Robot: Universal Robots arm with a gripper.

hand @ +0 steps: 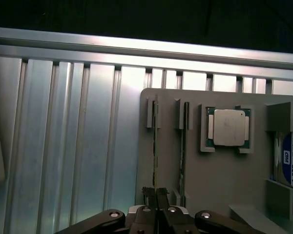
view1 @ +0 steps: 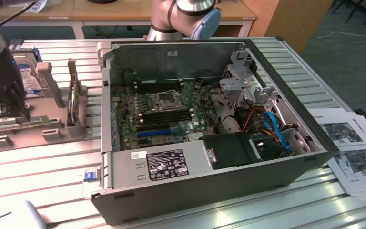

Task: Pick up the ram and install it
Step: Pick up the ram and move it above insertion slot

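Note:
In the wrist view the ram [hand: 155, 141] is held on edge in my gripper, lifted out of its slot in the grey holder tray [hand: 219, 185], seen as a thin dark line. My gripper [hand: 155, 194] is right over its near end, the two black fingertips [hand: 147, 193] on either side of the stick. A second thin stick [hand: 185, 146] stands in the neighbouring slot. In the exterior view my gripper [view1: 9, 114] hangs low over the grey holder tray [view1: 43, 131] at the exterior view's left, beside the open computer case [view1: 202, 191].
A CPU chip [hand: 229, 127] and a hard drive [hand: 289, 165] also sit on the tray; the hard drive [view1: 25, 71] stands upright. The motherboard [view1: 164, 119] carries a CPU socket [view1: 167, 100] with black slots on either side. Papers [view1: 354, 152] lie at the exterior view's right.

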